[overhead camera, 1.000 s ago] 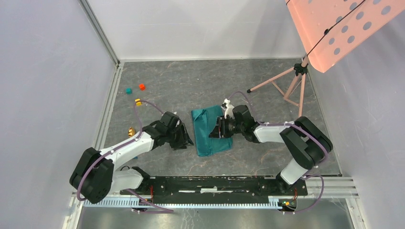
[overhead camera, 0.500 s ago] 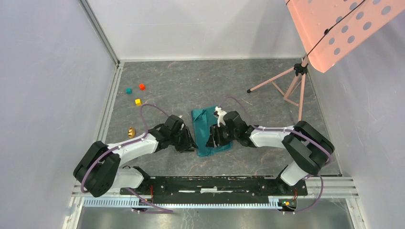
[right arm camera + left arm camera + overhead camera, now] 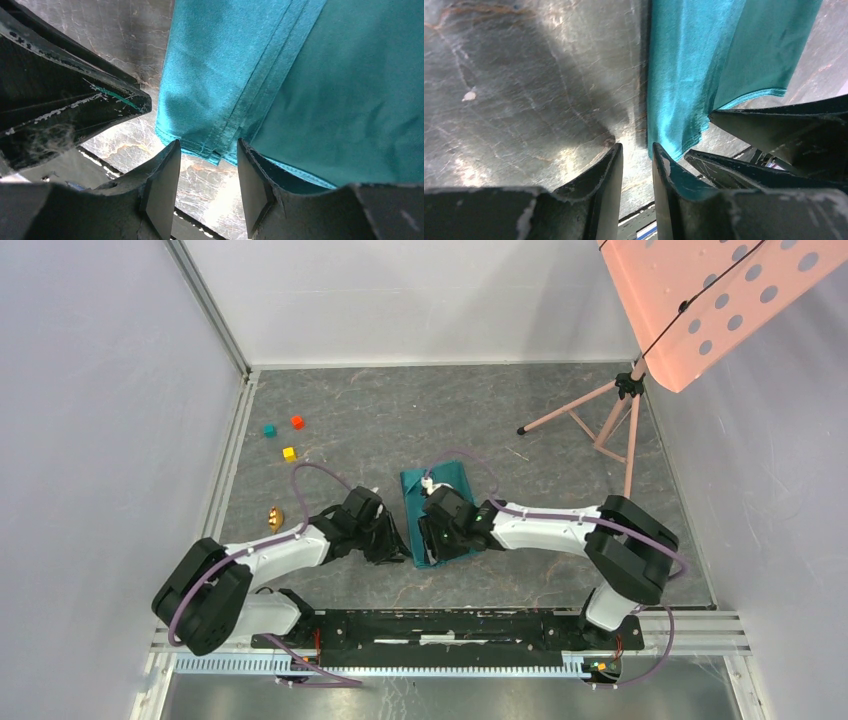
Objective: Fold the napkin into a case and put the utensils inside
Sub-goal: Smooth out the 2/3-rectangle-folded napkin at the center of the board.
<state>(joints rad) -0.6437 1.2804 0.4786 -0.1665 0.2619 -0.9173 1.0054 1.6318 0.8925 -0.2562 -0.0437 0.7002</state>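
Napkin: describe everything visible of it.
The napkin is plain teal-green cloth with a slight sheen and stitched hems. It is folded into a long, layered strip that lies flat on the table. The left gripper sits at its near left corner and the right gripper at its near edge. Both have their jaws apart, and neither clearly grips it.

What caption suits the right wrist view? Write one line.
Right gripper, jaws open, poised at the hem of the folded napkin.

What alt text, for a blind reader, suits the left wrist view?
A folded teal-green fabric napkin lies on the grey marbled table, its near corner just past the left hand, whose two black fingers stand slightly apart, nothing between them.
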